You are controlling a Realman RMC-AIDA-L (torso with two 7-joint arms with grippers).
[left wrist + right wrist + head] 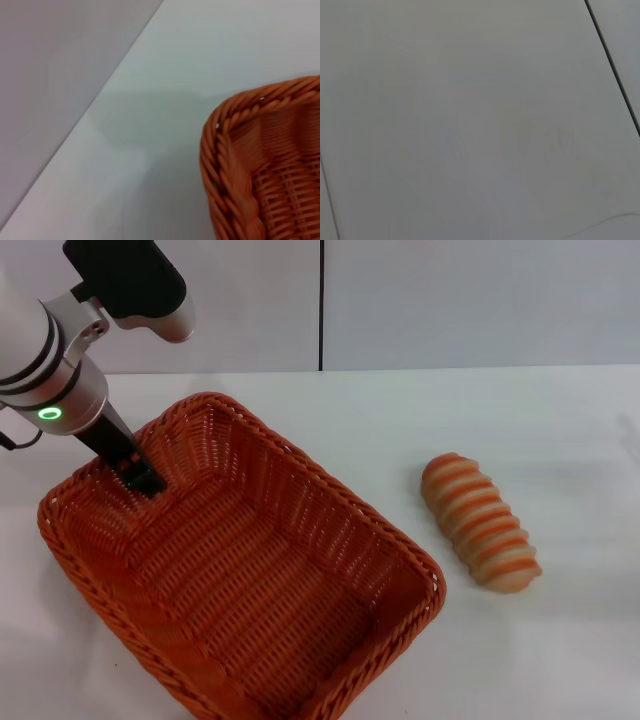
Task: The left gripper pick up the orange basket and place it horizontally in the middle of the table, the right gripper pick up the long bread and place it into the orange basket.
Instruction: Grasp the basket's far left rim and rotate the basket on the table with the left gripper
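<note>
The orange basket (270,570) lies at an angle on the left half of the white table (520,430), and its near corner runs past the bottom edge of the head view. My left gripper (140,476) reaches down from the upper left to the basket's far-left rim, its black tip against the inside of the wall there. The left wrist view shows one braided corner of the orange basket (235,165) over bare table. The long bread (480,523) lies alone on the table to the basket's right, striped top up, well clear of the rim. My right gripper is out of view.
A pale wall with a dark vertical seam (321,305) stands behind the table. The right wrist view shows only a plain grey surface (470,125) with a dark line (615,70).
</note>
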